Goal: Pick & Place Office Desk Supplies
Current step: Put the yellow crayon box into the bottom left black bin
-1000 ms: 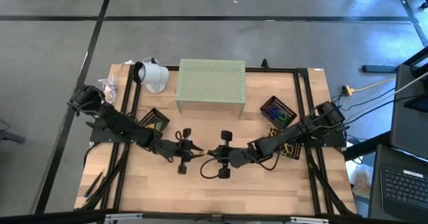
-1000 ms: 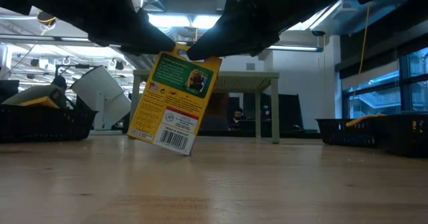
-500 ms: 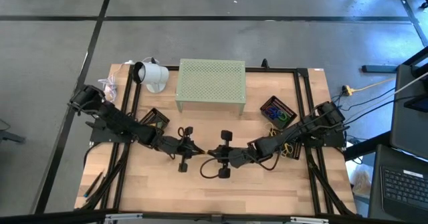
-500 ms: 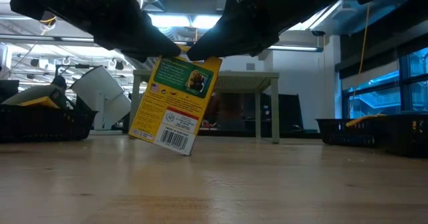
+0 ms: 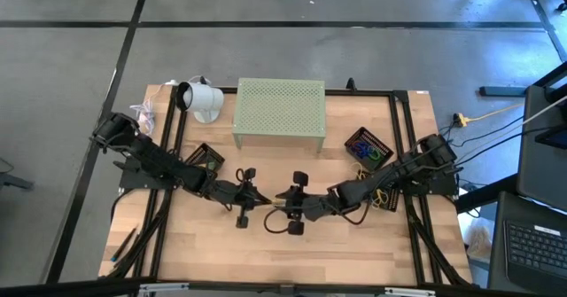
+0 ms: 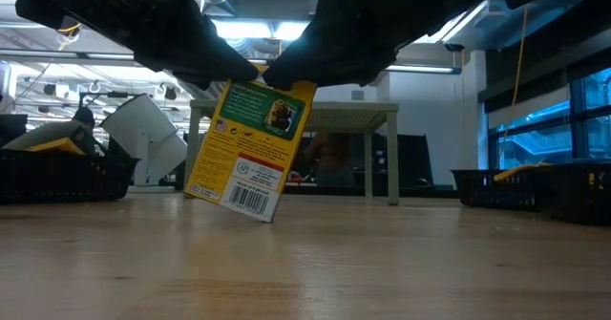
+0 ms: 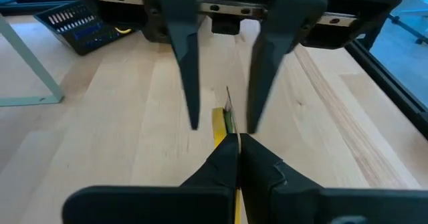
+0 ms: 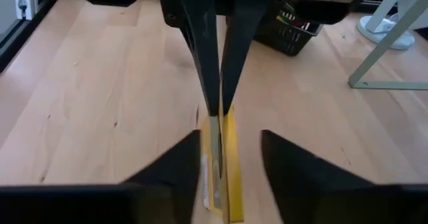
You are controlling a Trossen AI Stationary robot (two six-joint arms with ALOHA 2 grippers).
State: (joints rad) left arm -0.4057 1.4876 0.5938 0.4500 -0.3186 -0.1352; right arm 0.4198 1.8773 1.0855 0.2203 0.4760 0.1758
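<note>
A yellow and green card package with a barcode (image 6: 243, 148) hangs tilted over the middle of the table. It shows edge-on in the left wrist view (image 7: 221, 120) and the right wrist view (image 8: 227, 164). My left gripper (image 5: 257, 199) (image 7: 237, 140) is shut on the card. My right gripper (image 5: 282, 204) (image 8: 231, 136) faces it from the other side and is open. Its fingers (image 7: 190, 83) stand on either side of the card without touching. I cannot tell whether the card's lower corner (image 6: 270, 218) meets the wood. My left gripper pinches the card's top edge (image 7: 219, 127) between its two fingers. It comes in about level from the table's left. The card hangs below the fingers (image 8: 207, 63), tilted, with its barcode end lowest.
A pale green perforated stand (image 5: 279, 111) and a white lamp-like object (image 5: 199, 100) stand at the far side. Black mesh trays sit at the left (image 5: 204, 160) and the right (image 5: 368, 148), the right one holding coloured clips. Bare wood lies toward the near edge (image 5: 283, 253).
My left gripper has closed at the card's top. My right gripper has opened. The card hangs tilted as before.
</note>
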